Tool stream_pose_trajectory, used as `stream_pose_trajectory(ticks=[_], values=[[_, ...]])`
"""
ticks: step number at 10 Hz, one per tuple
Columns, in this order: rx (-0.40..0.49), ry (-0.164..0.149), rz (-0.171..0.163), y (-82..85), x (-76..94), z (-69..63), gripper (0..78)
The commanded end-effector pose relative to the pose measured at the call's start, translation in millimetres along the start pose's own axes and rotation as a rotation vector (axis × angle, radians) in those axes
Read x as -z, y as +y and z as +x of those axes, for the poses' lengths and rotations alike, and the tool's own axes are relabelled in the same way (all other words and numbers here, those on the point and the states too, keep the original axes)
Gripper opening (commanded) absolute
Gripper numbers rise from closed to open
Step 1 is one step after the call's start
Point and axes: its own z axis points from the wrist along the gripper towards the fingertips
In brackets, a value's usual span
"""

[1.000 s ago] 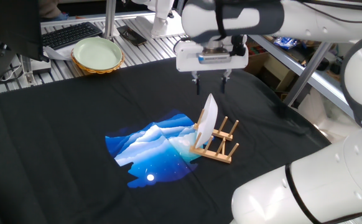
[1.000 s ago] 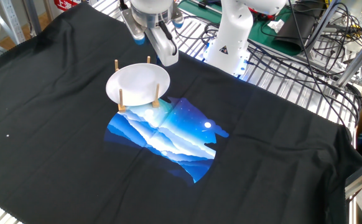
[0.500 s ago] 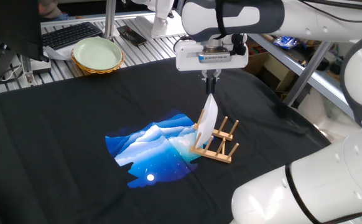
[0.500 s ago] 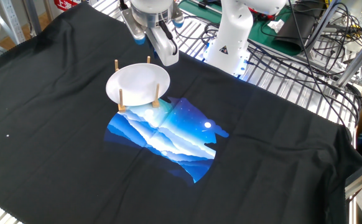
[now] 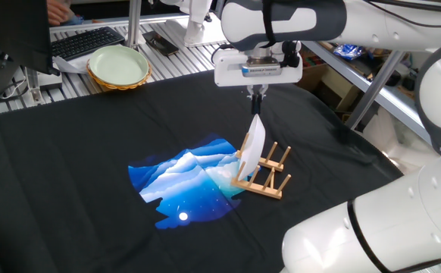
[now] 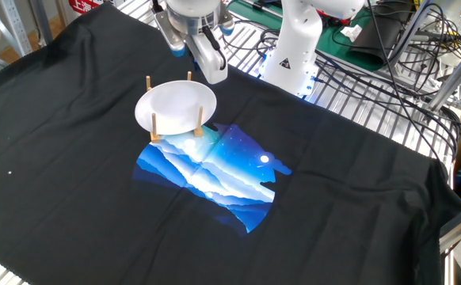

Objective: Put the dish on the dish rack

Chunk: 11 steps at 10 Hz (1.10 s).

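Far left in one fixed view there's a pale green bowl (image 5: 119,66) with a woven rim, sitting well out of the way. Moving right, a blue mountain-print patch (image 5: 186,179) on the black cloth over the desk (image 5: 76,159). Then the white dish (image 5: 255,141), standing on edge in the wooden dish rack (image 5: 264,174), leaning between the pegs. Right above it hangs the end effector (image 5: 257,93), fingers pinched together with nothing in them, clear of the rim. So I'd say the placing looks done. To finish well, lift straight up, no sideways drift, since a nudge on that thin rim could tip the dish out of its slot.
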Motion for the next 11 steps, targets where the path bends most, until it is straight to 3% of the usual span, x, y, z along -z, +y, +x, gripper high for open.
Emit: stream_pose_trajectory(ticks=[1, 3, 6, 11], values=[[0.546, -0.104, -0.183, -7.7, 7.5, 27.9, 1.3], [0.563, -0.1, -0.208, -9.3, 8.1, 28.3, 1.3], [0.606, -0.13, -0.22, -10.8, 8.5, 28.7, 1.3], [0.558, -0.124, -0.246, -9.1, 6.7, 29.7, 1.3]])
